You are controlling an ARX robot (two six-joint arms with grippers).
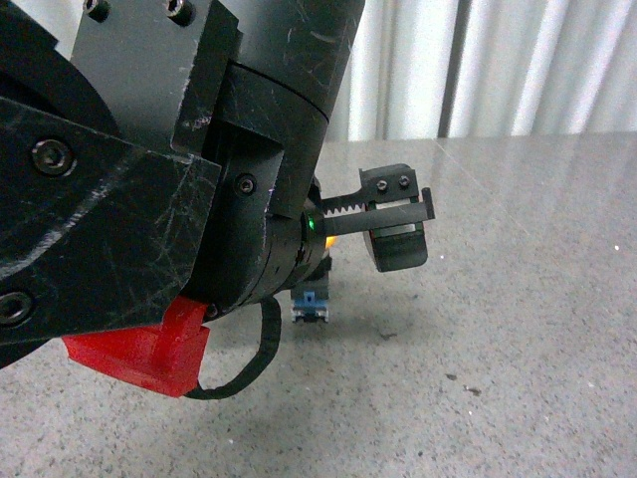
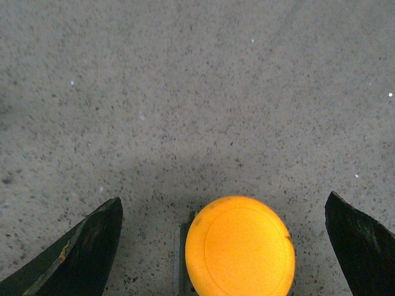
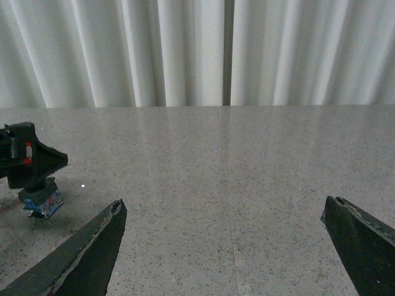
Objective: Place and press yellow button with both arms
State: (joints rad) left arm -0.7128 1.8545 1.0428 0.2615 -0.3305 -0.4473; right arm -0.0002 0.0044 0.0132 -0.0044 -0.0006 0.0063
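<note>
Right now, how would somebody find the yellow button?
Look at the grey speckled table, then the big black arm with the red block. Its open hand straddles the button: a round yellow cap on a blue-grey base, the only yellow thing there.

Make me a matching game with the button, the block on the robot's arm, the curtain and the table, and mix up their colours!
Things:
1. button cap
2. block on the arm
3. curtain
4. table

Colours:
A. grey with specks
B. yellow
C. white
D. red

Pairs: 1-B, 2-D, 3-C, 4-A
</note>
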